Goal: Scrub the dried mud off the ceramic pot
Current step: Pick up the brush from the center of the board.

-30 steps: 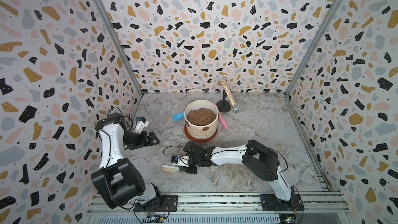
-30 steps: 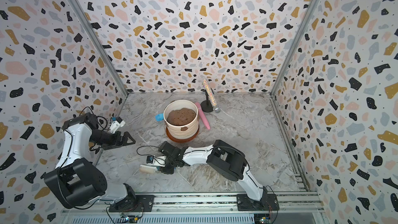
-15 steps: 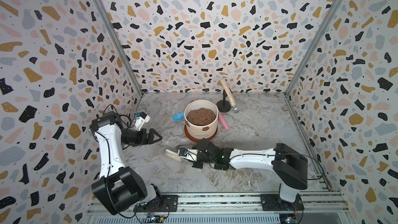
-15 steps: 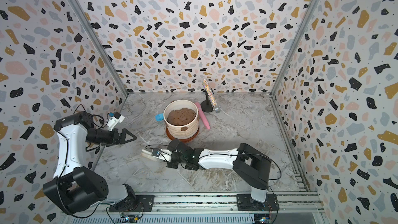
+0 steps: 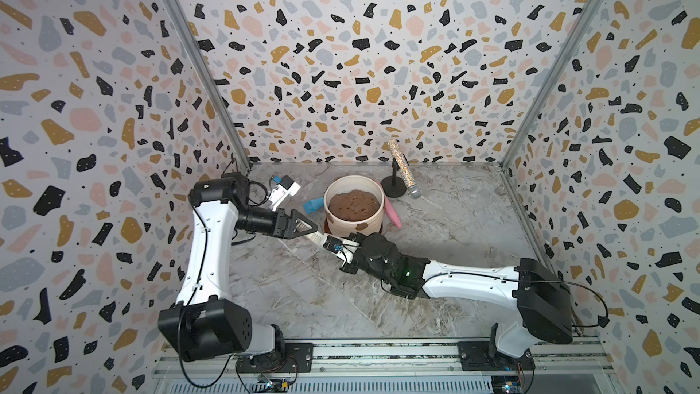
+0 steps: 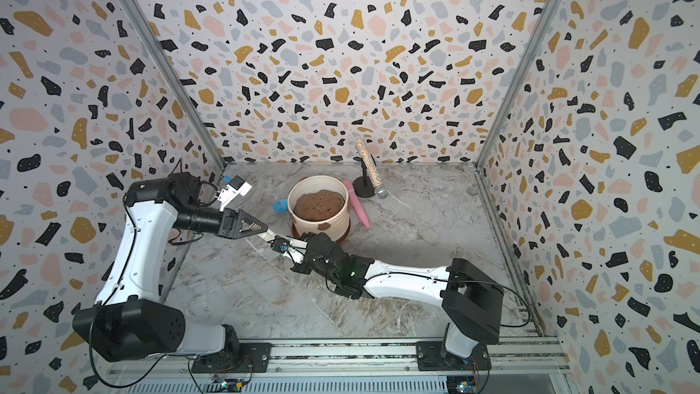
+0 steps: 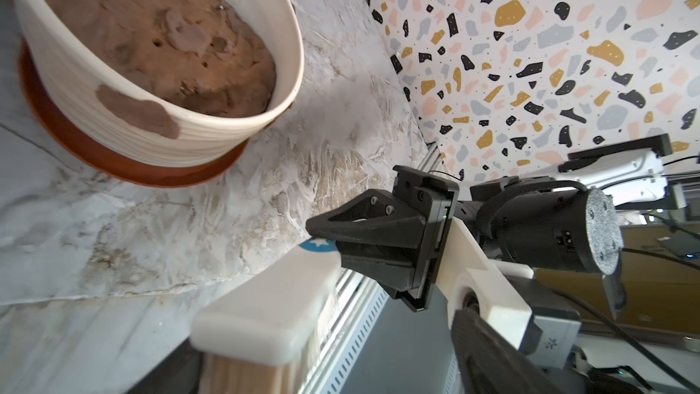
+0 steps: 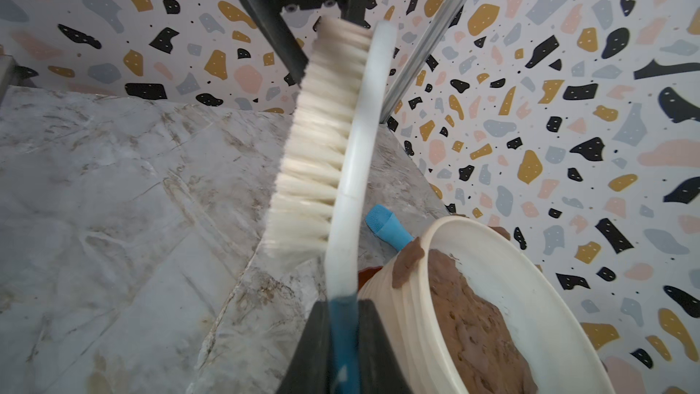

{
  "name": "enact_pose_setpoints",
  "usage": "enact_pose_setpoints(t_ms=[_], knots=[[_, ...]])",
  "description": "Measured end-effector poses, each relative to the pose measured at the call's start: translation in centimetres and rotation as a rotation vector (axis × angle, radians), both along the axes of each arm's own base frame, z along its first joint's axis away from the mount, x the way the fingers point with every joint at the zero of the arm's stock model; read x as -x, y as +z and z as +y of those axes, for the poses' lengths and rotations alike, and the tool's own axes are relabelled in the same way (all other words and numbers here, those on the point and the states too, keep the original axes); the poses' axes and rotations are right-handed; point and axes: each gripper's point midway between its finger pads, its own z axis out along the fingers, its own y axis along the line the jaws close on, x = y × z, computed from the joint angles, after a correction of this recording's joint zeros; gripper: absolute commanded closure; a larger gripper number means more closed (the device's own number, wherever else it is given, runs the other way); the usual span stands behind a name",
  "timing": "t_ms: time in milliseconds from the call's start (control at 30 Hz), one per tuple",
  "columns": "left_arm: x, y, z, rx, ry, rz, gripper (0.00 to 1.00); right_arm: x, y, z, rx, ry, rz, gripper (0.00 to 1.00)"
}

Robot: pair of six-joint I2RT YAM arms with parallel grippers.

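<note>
**Brush held between two arms in front of the muddy pot**

The ceramic pot [image 5: 341, 227] stands on a terracotta saucer [image 7: 113, 161] towards the back of the marble-patterned table [image 5: 303, 297] and is filled with a mound of soil [image 5: 353, 204]. Patches of dried mud [image 7: 136, 111] cling to its ribbed wall and rim. Just in front of it, the right gripper [image 8: 345, 346] is clamped tight on the blue handle of a white brush [image 8: 352, 145], whose bristles face away from the pot. The left gripper [image 5: 307, 226] has its jaws spread wide on either side of the tip of the brush head. Whether they press on it cannot be told. A blue object [image 5: 312, 205] and a pink one [image 5: 392, 212] lie beside the pot.
</note>
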Motion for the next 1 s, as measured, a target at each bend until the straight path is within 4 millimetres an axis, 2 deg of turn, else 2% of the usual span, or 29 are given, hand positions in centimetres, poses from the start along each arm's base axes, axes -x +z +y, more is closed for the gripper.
enact_pose_setpoints(t_ms=[100,200,433,533,633,867,933,1000], knots=[[0.1,0.1,-1.2,0.044,-0.003,0.075,0.21,-0.1,1.1,-0.3,-0.019,-0.030,-0.038,1.00],[0.1,0.2,-2.2,0.072,-0.014,0.132,0.28,-0.1,1.7,-0.3,-0.031,-0.042,-0.067,1.00],[-0.7,0.0,-2.5,0.087,0.004,0.176,0.71,-0.4,2.9,-1.0,-0.050,-0.080,-0.112,1.00],[-0.6,-0.1,-2.6,0.071,-0.010,0.156,0.81,0.1,3.2,-1.6,-0.053,-0.068,-0.114,0.99],[-0.2,0.2,-2.9,0.082,-0.027,0.157,0.87,0.8,3.6,-2.2,-0.069,-0.047,-0.104,0.83],[-0.1,2.4,-3.8,0.158,-0.074,0.077,0.89,3.3,5.3,-4.2,-0.150,0.029,0.012,0.20],[0.0,3.1,-4.1,0.166,-0.103,0.019,0.89,4.2,5.4,-5.0,-0.146,0.063,0.079,0.12],[0.2,3.5,-4.5,0.162,-0.140,-0.033,0.88,5.2,5.9,-6.0,-0.133,0.114,0.162,0.09]])
